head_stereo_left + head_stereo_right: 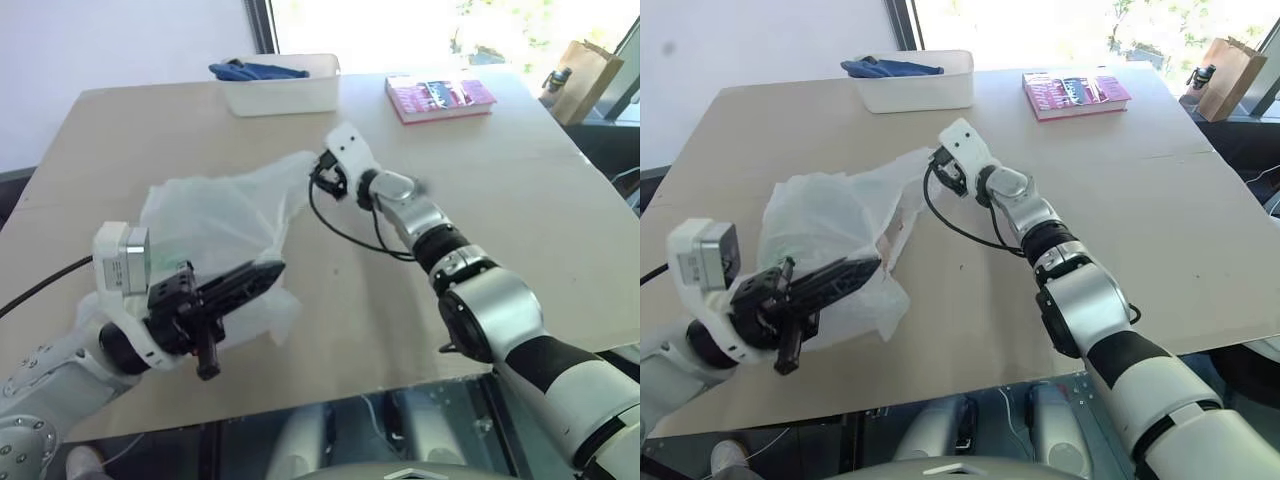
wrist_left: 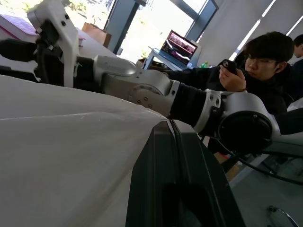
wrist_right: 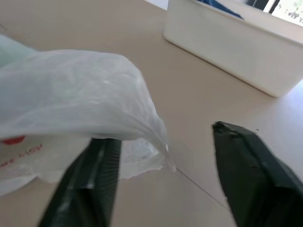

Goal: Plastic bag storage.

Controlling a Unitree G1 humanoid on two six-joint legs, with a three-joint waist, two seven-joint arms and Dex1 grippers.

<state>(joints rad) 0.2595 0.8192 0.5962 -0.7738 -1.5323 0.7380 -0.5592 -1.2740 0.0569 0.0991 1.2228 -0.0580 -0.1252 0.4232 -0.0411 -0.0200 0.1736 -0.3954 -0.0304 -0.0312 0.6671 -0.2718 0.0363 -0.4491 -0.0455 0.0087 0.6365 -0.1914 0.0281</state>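
Plastic bag (image 1: 215,225) lies crumpled on the table (image 1: 500,200), its near end pinched in the closed left gripper (image 1: 240,283), its far corner between the right gripper's (image 3: 163,182) half-spread fingers, ungripped, closer arm.

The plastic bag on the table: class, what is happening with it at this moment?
The humanoid robot is handling the plastic bag on the table. Its left gripper is shut on the bag's near side. Its right gripper stands open around the bag's far edge, one finger under it. The white bin stands beyond, the bag not yet in it.
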